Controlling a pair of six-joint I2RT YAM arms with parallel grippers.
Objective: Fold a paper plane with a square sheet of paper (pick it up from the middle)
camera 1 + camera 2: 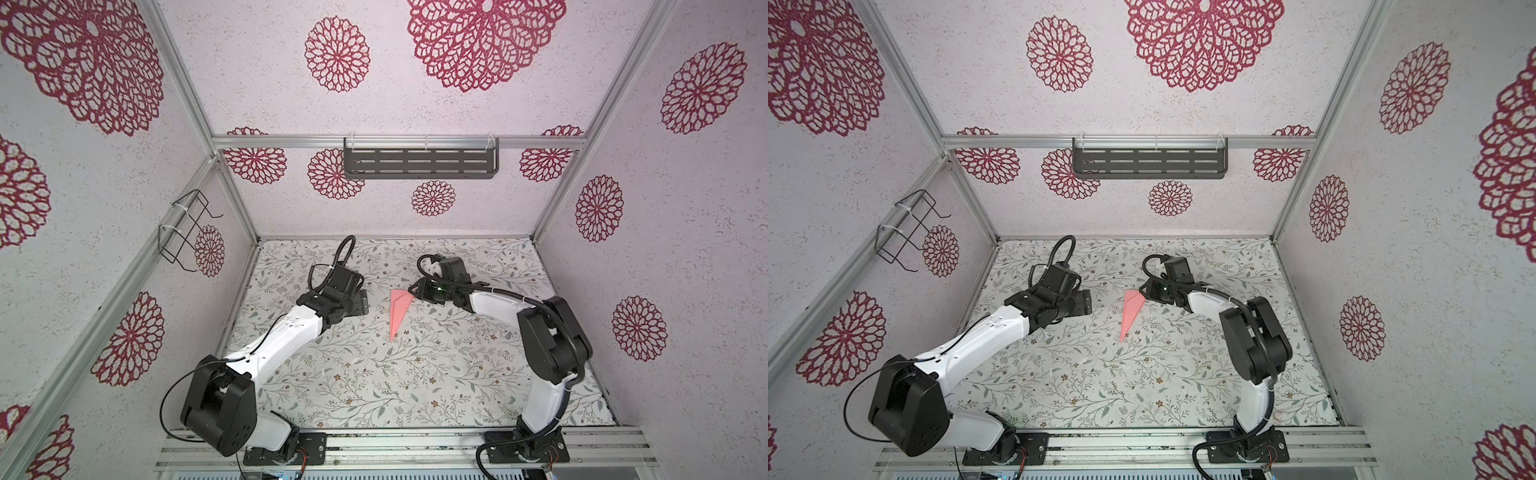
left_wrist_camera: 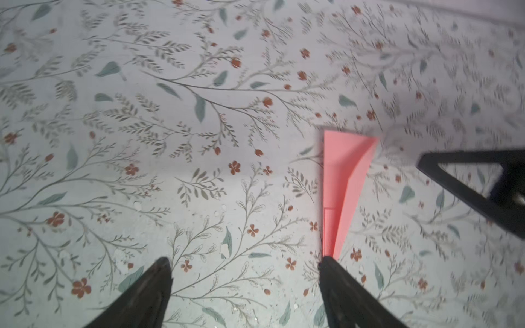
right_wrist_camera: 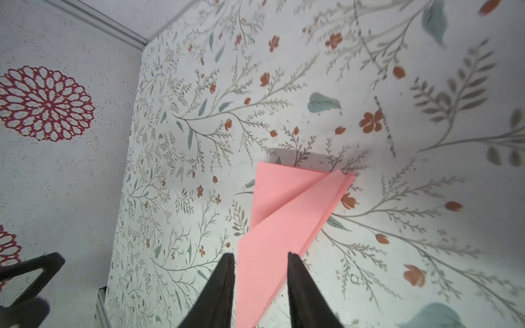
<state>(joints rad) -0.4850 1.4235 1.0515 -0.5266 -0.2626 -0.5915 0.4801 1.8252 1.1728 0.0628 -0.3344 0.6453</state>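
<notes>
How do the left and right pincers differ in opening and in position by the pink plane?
The left pincer gapes wide; the right pincer's jaws stand closer together. The left pincer stands beside the plane; the right pincer is over its wide end. Both are black and open.

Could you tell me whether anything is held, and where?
Nothing is held: the paper plane lies on the table, with left gripper and right gripper open.

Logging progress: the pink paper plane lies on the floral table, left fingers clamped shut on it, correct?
No. The left wrist view shows the left gripper open, fingers wide apart, gripping nothing; the paper plane does lie on the floral table.
</notes>
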